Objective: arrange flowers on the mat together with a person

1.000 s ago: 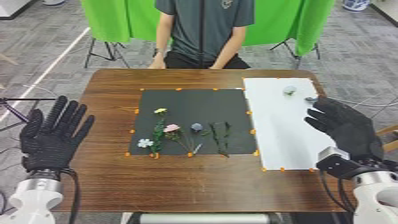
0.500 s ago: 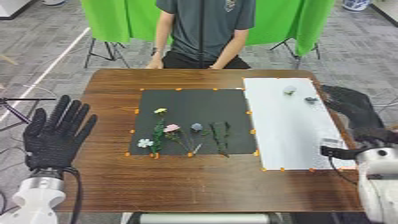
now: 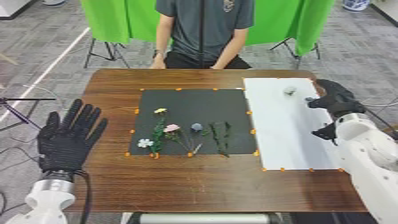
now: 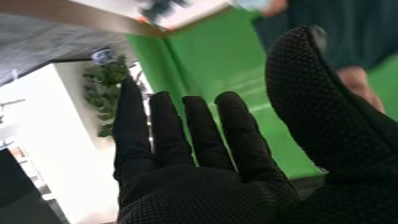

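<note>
Flowers (image 3: 171,128) are kinda lined up on the black mat (image 3: 188,104), left robot hand (image 3: 64,147) about half open, right robot hand (image 3: 338,102) pretty wide, over by the white sheet (image 3: 282,125).

The right hand (image 3: 336,102) hides part of the white sheet (image 3: 284,130); the dark bloom (image 3: 310,99) beside its fingers is too small to make out. In the right wrist view, past the hand, a dark shape (image 4: 162,8) is blurred, a pale shape (image 4: 253,4) cut off, a plant (image 4: 105,87) partly hidden.
</note>
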